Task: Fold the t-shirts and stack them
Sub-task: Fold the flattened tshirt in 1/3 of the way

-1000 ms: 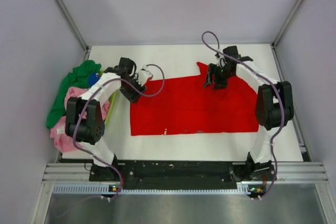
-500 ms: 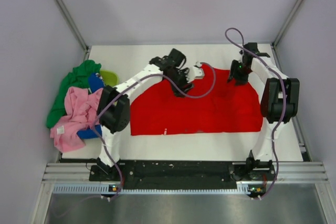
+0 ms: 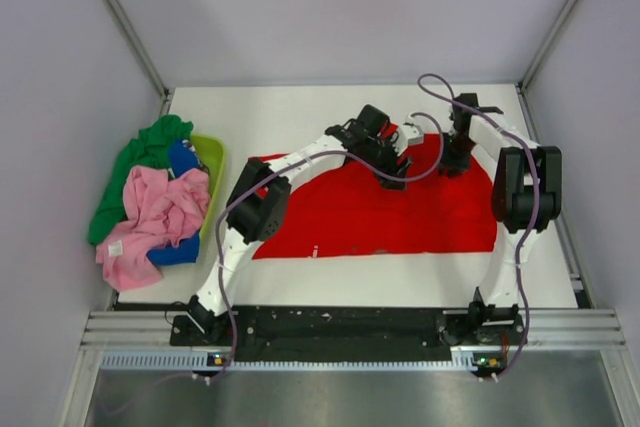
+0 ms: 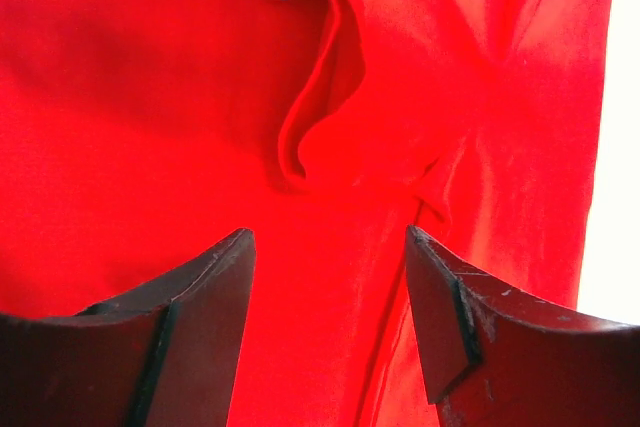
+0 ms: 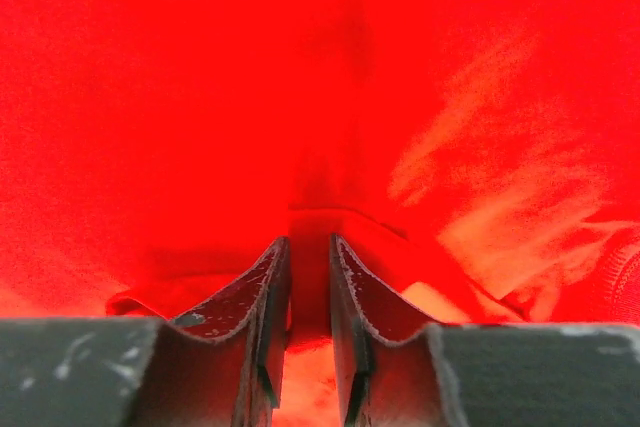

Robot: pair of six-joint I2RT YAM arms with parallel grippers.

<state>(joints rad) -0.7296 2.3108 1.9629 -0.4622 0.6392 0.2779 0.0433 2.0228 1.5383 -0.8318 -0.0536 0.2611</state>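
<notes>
Pinching a fold of the red t-shirt (image 3: 350,217), the right gripper (image 5: 310,252) is clamped on cloth while the left gripper (image 4: 328,233) hovers above it, fingers spread apart.

A plain bright red tee (image 3: 360,217) lay on the white table (image 3: 290,112). At nine o'clock sat a pink tee (image 3: 155,212), a green tee (image 3: 130,172), a blue tee (image 3: 183,157) and a lime-green basket (image 3: 214,159). The arms (image 3: 300,160) were white and black, with purple cables (image 3: 427,78).
</notes>
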